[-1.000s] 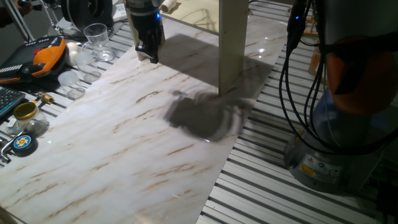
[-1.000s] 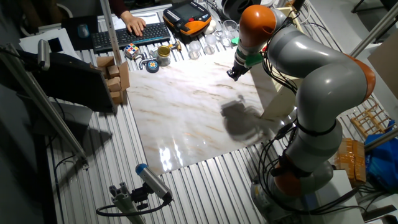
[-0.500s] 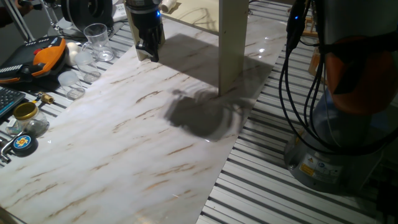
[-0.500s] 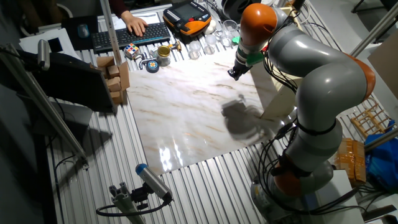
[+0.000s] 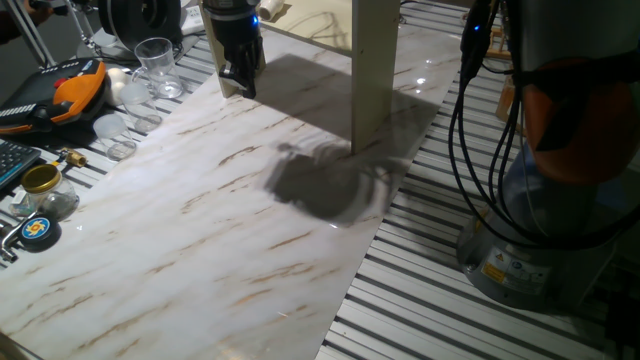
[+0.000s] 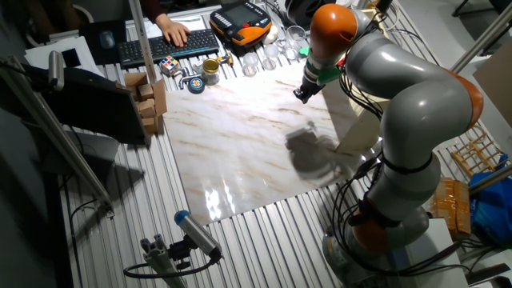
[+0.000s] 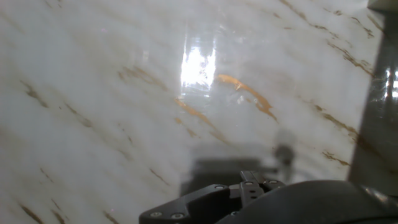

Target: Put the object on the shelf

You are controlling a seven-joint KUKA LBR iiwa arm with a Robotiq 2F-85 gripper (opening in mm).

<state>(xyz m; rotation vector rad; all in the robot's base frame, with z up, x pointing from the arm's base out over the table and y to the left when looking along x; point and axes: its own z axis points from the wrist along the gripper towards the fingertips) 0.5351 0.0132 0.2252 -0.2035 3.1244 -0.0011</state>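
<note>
Your gripper [image 5: 238, 80] hangs well above the far edge of the marble counter [image 5: 200, 230], just beside the shelf [image 5: 372, 70], whose broad beige leg stands on the slab, likely positioned for the shelf. The fingers are clenched, holding nothing. The object shows in no view, so its place, heading and long axis cannot be read.
</note>
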